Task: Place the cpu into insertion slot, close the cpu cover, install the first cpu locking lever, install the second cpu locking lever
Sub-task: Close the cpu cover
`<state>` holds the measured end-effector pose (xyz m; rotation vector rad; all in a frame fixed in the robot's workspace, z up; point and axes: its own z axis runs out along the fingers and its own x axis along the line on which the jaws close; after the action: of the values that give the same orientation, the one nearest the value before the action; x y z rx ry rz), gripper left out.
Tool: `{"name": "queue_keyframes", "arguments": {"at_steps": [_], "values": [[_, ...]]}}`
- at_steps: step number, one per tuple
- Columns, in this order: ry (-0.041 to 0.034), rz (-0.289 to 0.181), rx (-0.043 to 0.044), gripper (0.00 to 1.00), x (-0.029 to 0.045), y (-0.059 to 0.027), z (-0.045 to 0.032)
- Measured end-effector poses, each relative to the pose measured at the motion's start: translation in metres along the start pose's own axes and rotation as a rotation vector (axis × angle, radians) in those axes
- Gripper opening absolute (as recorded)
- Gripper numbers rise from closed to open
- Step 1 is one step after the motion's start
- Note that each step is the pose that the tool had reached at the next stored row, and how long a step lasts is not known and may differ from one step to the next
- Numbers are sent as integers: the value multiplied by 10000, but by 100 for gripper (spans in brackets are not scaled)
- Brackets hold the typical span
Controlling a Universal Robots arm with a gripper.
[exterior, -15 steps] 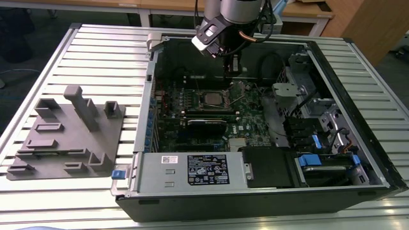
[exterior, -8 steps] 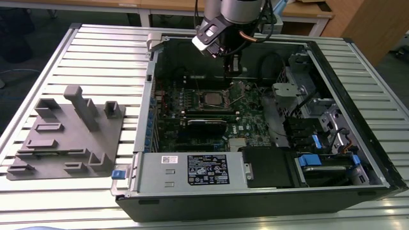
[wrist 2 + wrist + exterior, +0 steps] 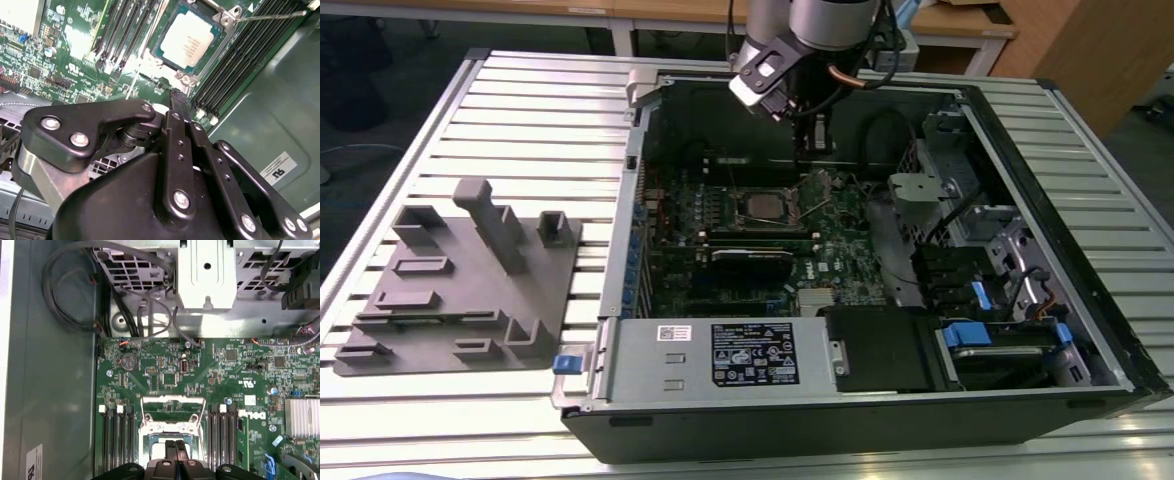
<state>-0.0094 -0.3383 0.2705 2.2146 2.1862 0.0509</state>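
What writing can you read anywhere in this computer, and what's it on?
White label on the power supply: print too small to read.
The cpu: faint lettering, unreadable.
White sticker on the case panel: blurred.
Motherboard markings: "DELL"; the rest too small.

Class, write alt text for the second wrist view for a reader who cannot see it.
The black tool, fingers together, looms in the foreground, pointing toward the cpu, which sits in the insertion slot on a green motherboard. Long black memory slots run along both sides.
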Motion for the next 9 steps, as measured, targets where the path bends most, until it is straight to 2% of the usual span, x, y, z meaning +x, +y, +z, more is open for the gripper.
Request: {"name": "queue_keyframes", "arguments": {"at_steps": [5,9], "values": [[-1,-1,1,11,1,67,3],[-1,0,0,11,1,90,4]]}}
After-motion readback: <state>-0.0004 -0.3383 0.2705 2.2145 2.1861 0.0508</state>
